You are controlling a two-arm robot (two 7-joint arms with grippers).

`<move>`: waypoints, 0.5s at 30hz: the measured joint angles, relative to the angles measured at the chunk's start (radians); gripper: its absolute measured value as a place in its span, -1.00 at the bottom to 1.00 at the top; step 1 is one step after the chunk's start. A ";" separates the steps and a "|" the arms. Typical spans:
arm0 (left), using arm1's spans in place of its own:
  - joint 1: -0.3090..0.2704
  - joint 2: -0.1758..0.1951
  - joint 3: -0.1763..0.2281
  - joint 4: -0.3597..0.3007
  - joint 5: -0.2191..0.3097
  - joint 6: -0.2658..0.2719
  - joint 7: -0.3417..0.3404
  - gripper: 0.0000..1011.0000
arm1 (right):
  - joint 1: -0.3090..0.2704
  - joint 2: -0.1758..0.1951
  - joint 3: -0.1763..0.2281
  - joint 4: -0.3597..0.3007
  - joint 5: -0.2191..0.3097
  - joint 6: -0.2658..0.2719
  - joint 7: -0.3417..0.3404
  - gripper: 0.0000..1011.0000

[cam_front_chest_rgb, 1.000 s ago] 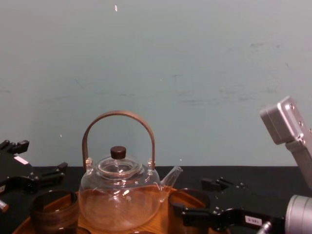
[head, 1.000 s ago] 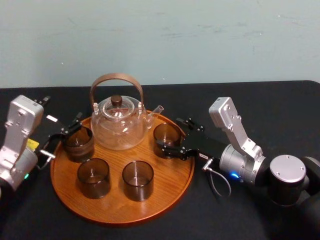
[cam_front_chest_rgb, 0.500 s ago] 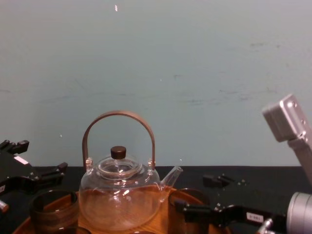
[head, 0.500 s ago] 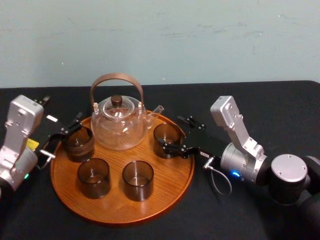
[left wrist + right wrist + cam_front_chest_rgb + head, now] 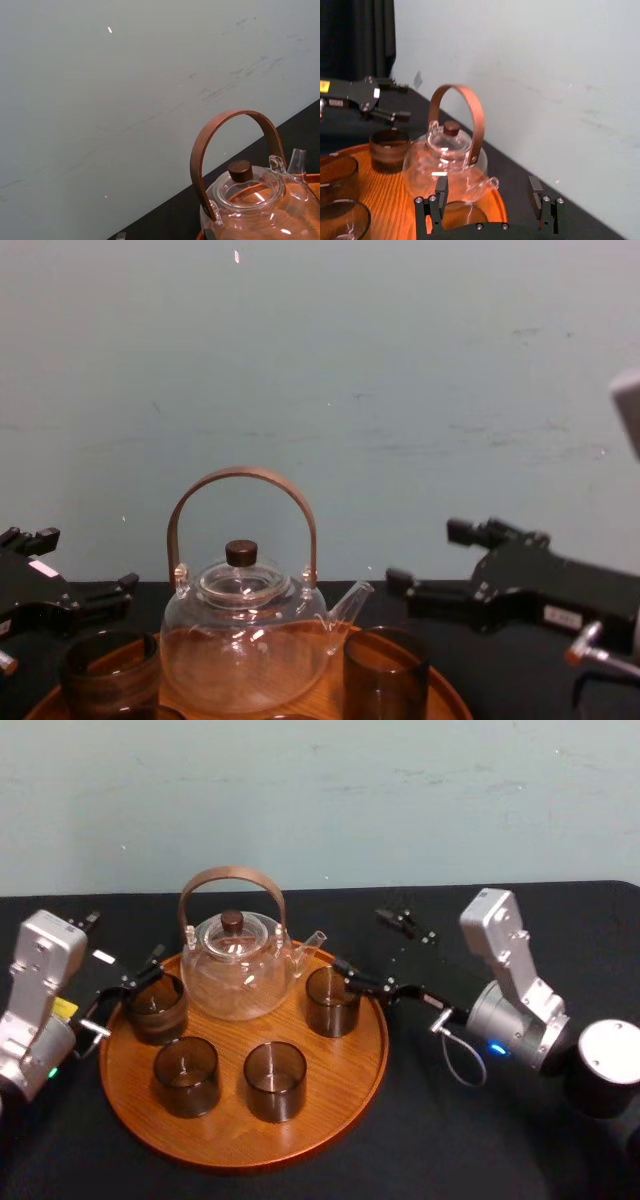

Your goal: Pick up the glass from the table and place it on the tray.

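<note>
A: What's around the right glass (image 5: 332, 1001), near to far?
B: The tray (image 5: 340, 1085) on the bench (image 5: 470, 1140) carries two front glasses (image 5: 186, 1075), then the left glass (image 5: 157, 1005) beside the left gripper (image 5: 152, 967), jaws apart. The teapot (image 5: 236, 967) is at the back.
A: And the right glass itself?
B: Upright on the tray's right side. The right gripper (image 5: 362, 938) hangs just to the right of it, jaws wide, holding nothing, not touching.

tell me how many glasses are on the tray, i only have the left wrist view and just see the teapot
observer: four: the left glass, front-left glass, front-right glass and right glass, all on the tray
operator: where's the right gripper
observer: the right gripper hangs raised beside the right glass, jaws open
operator: and the left one
observer: the left gripper is next to the left glass, jaws open
</note>
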 joint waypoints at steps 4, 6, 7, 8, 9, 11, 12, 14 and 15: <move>0.000 0.000 0.000 0.000 0.000 0.000 0.000 0.98 | -0.029 0.019 0.026 -0.055 0.012 -0.013 -0.005 0.98; 0.000 0.000 0.000 0.000 0.000 0.000 0.000 0.98 | -0.041 0.025 0.036 -0.074 0.019 -0.016 -0.006 0.98; 0.000 0.000 0.000 0.000 0.000 0.000 0.000 0.98 | -0.047 0.029 0.041 -0.082 0.023 -0.017 -0.006 0.98; 0.000 0.000 0.000 0.000 0.000 0.000 0.000 0.98 | -0.059 0.036 0.050 -0.098 0.029 -0.020 -0.008 0.98; 0.000 0.000 0.000 0.000 0.000 0.000 0.000 0.98 | -0.065 0.039 0.055 -0.105 0.032 -0.021 -0.010 0.98; 0.000 0.000 0.000 0.000 0.000 0.000 0.000 0.98 | -0.077 0.045 0.066 -0.117 0.038 -0.024 -0.014 0.98; 0.000 0.000 0.000 0.000 0.000 0.000 0.000 0.98 | -0.092 0.053 0.079 -0.130 0.042 -0.028 -0.020 0.98; 0.000 0.000 0.000 0.000 0.000 0.000 0.000 0.98 | -0.113 0.063 0.097 -0.144 0.047 -0.032 -0.030 0.98; 0.000 0.000 0.000 0.000 0.000 0.000 0.000 0.98 | -0.120 0.066 0.103 -0.148 0.048 -0.033 -0.033 0.98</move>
